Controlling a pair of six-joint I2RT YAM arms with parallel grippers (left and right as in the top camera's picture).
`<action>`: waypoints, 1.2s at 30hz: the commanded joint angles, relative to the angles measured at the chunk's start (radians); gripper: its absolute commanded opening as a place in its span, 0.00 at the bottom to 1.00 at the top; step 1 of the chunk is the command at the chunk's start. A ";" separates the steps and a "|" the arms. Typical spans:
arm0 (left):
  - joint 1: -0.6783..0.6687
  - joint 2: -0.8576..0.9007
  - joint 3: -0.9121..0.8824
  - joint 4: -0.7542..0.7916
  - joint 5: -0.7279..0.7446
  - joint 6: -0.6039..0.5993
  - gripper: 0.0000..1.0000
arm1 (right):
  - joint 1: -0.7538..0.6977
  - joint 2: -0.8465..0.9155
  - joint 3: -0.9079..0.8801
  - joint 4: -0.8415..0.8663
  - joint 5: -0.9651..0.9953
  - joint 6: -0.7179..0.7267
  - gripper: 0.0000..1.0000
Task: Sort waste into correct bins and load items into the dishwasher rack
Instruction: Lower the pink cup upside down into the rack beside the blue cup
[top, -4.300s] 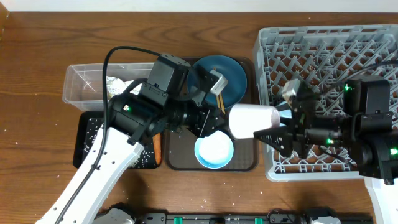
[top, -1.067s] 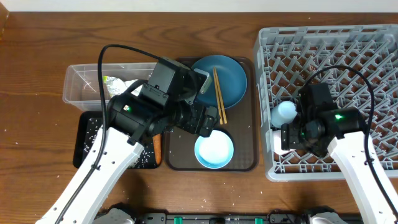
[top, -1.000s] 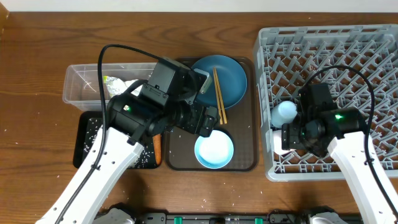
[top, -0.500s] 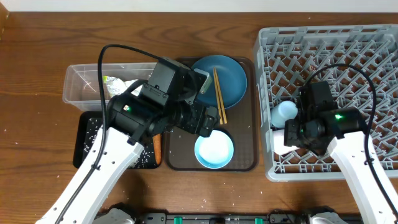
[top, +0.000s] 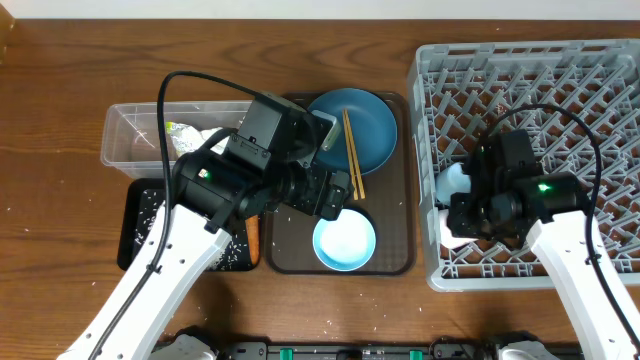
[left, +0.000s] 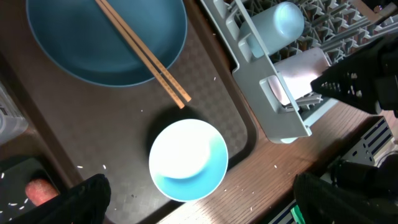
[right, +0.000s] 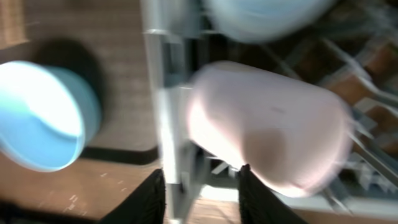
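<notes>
Pink cup, light blue bowl, grey lattice rack.

**Overhead:** fixed high above, facing straight down. It takes in the whole surface, from the tub at left to the rack at right.

**Left wrist:** moderately high, facing down on the tray, dish, bowl and one corner of the rack.

**Right wrist:** very close and blurred, seemingly facing down at the rack's edge.

**Shared by all three:** the bowl and the pink cup.

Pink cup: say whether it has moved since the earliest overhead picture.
Yes. The pink cup went right, from beside the rack into it, by its left wall.
</notes>
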 joint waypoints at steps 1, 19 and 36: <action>0.000 0.001 -0.001 -0.003 -0.010 0.007 0.96 | 0.005 0.004 -0.001 0.013 -0.127 -0.119 0.39; 0.000 0.001 -0.001 -0.003 -0.010 0.007 0.96 | -0.034 -0.021 0.006 -0.016 0.180 -0.057 0.44; 0.000 0.001 -0.001 -0.003 -0.010 0.007 0.96 | -0.032 -0.014 -0.013 0.050 -0.332 -0.277 0.53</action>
